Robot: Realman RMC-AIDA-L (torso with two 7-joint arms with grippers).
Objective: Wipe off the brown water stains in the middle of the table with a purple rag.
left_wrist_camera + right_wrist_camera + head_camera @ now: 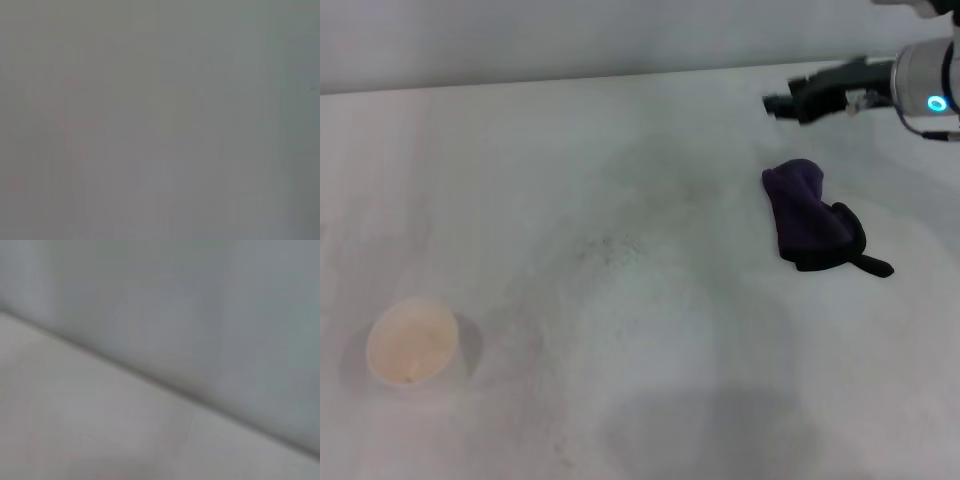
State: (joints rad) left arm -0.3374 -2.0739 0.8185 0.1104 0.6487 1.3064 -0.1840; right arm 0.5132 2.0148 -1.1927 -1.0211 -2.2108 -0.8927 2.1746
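The purple rag point(807, 212) lies crumpled on the white table point(650, 340) at the right, with its black edging and short black tail pointing toward the near right. My right gripper point(778, 102) hangs above the table just beyond the rag, not touching it, with nothing seen in it. No tan-brown patch shows on the table; the middle has only faint grey smudges point(620, 245). My left gripper is out of view. The left wrist view shows plain grey. The right wrist view shows the table surface point(100, 430) and the wall behind it.
A white paper cup point(412, 342) with a beige inside stands at the near left of the table. The table's far edge point(570, 80) meets a grey wall.
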